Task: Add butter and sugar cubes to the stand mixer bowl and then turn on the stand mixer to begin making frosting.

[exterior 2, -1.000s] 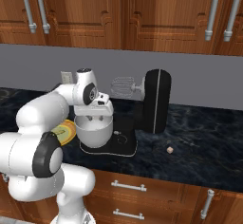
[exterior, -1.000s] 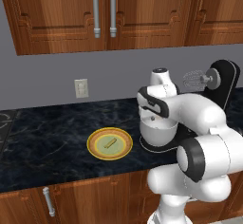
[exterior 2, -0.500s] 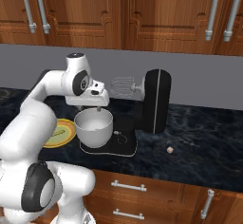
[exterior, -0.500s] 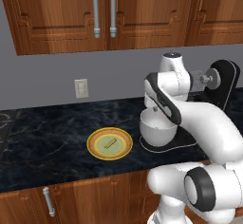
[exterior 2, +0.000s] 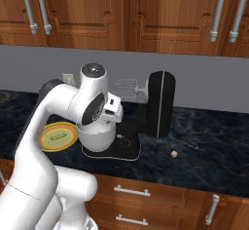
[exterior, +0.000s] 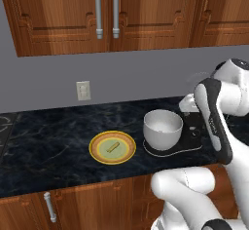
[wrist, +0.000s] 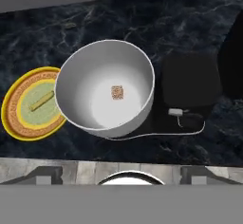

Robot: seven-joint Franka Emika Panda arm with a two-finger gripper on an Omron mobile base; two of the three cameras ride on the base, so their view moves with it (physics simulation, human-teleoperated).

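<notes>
Sugar cube (wrist: pixel 118 92) lies mid-floor in the stand mixer bowl (wrist: pixel 142 66), clear of its rim; tool spread open, empty.

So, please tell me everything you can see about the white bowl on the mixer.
The stand mixer bowl is round, deep and white to light grey, smooth and matte inside. It stands upright on the flat black base of the stand mixer, under the raised whisk. One sugar cube, small and beige, lies on its bottom near the middle. The yellow plate sits close beside it on the dark counter.

Both base views flank the stand mixer bowl (exterior: pixel 163 127); hand view overhead, perhaps.
</notes>
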